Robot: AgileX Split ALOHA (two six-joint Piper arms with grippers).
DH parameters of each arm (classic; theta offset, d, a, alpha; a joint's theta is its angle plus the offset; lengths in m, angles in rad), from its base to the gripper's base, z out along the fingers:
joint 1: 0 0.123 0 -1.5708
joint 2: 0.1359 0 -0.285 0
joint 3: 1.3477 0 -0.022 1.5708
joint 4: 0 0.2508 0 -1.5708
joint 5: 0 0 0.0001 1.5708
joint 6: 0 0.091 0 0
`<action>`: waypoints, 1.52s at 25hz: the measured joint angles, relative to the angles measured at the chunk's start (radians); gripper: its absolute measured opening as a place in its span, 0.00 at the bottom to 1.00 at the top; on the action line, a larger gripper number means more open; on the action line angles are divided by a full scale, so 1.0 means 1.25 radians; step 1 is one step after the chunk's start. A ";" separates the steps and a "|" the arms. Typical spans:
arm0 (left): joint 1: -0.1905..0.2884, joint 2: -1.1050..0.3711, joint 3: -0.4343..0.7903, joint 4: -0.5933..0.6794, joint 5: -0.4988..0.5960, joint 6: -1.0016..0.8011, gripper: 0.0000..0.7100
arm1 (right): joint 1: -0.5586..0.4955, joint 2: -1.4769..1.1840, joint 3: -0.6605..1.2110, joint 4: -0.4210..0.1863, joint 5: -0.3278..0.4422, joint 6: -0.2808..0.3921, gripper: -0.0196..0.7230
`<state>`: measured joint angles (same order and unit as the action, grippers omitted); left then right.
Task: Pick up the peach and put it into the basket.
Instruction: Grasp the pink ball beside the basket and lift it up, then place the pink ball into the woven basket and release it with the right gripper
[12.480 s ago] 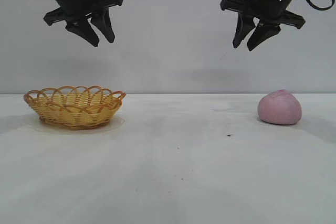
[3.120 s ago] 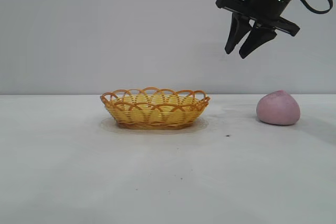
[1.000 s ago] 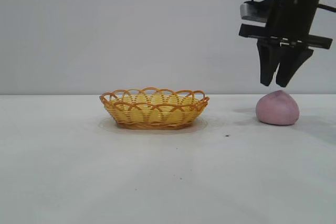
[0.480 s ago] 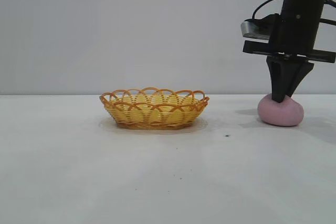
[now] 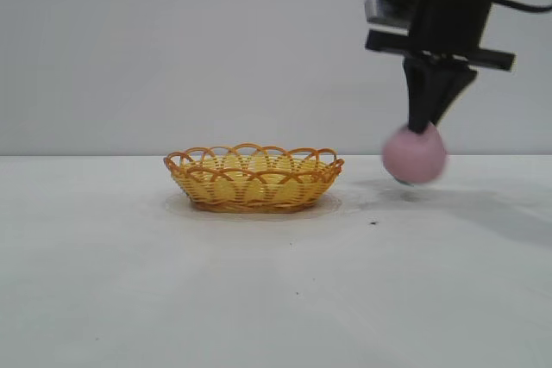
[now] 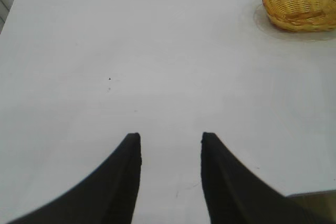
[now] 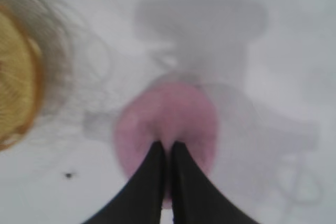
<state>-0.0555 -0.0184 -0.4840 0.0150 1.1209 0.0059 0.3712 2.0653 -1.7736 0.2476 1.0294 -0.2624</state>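
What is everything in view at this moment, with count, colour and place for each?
peach: one, pale pink, off the table, hanging from the right gripper's tips, right of the basket in the exterior view.
basket: one, yellow weave with orange-brown looped rim, on the table near the middle, nothing visible in it.
table: one, white, with a small dark speck in front of the basket's right side.
wall: one, plain grey, behind the table.
right gripper: one, black, pointing down above the table, fingers pinched shut on the peach's top.
left gripper: one, black, seen only in its own wrist view, fingers apart over bare table, holding nothing, away from the basket.
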 joint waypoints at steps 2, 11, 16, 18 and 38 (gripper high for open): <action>0.000 0.000 0.000 0.000 0.000 0.000 0.33 | 0.027 0.000 0.000 0.010 -0.006 -0.003 0.03; 0.000 0.000 0.000 0.000 0.000 0.000 0.33 | 0.112 0.008 0.000 0.032 -0.066 -0.008 0.03; 0.000 0.000 0.000 0.000 0.000 0.000 0.33 | 0.116 0.032 0.000 0.058 -0.098 -0.016 0.03; 0.000 0.000 0.000 0.000 0.000 0.000 0.33 | 0.116 0.042 -0.003 0.071 -0.104 -0.028 0.03; 0.000 0.000 0.000 -0.001 0.000 0.000 0.33 | 0.116 0.121 -0.007 0.147 -0.134 -0.084 0.10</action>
<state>-0.0555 -0.0184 -0.4840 0.0143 1.1209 0.0059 0.5159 2.2162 -1.7828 0.4312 0.8624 -0.3676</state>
